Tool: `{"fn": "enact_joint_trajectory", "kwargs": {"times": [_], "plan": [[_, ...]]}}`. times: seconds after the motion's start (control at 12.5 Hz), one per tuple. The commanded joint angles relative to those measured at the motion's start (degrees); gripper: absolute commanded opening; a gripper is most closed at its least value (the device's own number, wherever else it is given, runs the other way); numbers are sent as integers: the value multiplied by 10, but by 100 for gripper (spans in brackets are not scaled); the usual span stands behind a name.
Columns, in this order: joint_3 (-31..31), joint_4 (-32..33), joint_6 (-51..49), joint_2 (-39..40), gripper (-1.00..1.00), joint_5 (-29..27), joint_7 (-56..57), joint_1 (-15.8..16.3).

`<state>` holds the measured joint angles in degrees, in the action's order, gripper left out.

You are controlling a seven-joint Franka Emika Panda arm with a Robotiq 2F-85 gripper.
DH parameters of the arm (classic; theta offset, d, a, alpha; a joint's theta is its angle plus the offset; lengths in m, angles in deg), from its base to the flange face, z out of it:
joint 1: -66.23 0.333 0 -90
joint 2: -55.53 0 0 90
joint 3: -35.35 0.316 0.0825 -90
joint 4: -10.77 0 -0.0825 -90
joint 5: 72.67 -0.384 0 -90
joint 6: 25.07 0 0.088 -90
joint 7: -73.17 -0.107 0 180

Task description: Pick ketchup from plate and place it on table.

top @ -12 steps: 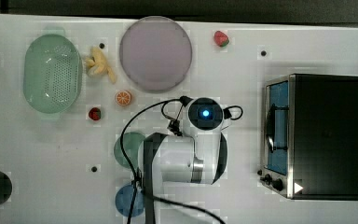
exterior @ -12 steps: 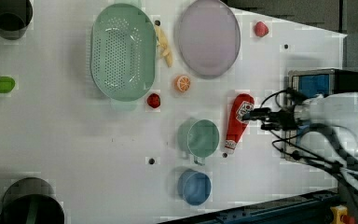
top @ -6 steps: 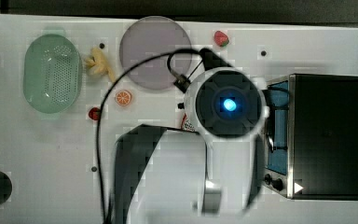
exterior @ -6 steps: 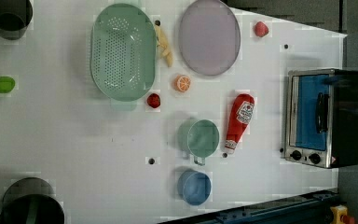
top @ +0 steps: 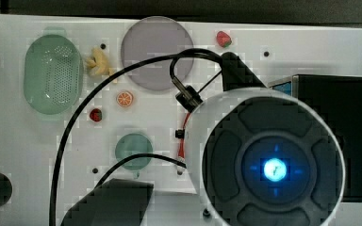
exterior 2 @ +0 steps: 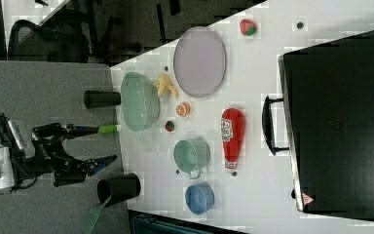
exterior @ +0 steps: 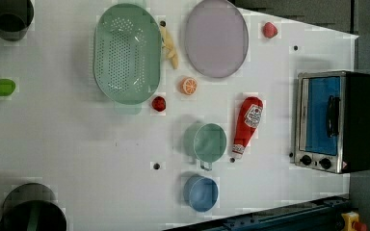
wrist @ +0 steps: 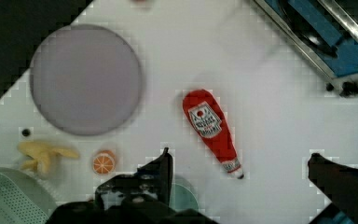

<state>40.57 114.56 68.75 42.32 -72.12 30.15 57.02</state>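
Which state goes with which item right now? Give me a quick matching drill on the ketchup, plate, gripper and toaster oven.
Things:
1. ketchup
2. plate
3. gripper
4. toaster oven

States:
A. nothing lying on it
B. door shut
C. lying flat on the table
D. open, holding nothing

Pairs: 1-C, 2-A, 3-D, 4-B

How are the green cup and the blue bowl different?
The green cup is teal-green with a small handle; the blue bowl is blue and shows no handle. The cup looks a bit bigger and lies right beside the ketchup; the bowl sits farther from it. Both are round, open and look empty.
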Motion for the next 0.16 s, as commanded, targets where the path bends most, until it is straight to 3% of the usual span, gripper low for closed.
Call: {"fn": "enact_joint_trajectory", "kwargs": {"times": [0.08, 0.16], "plan": [[3, -3, -15, 47, 100, -2, -41, 2], [4, -3, -15, 47, 100, -2, -41, 2]]}}
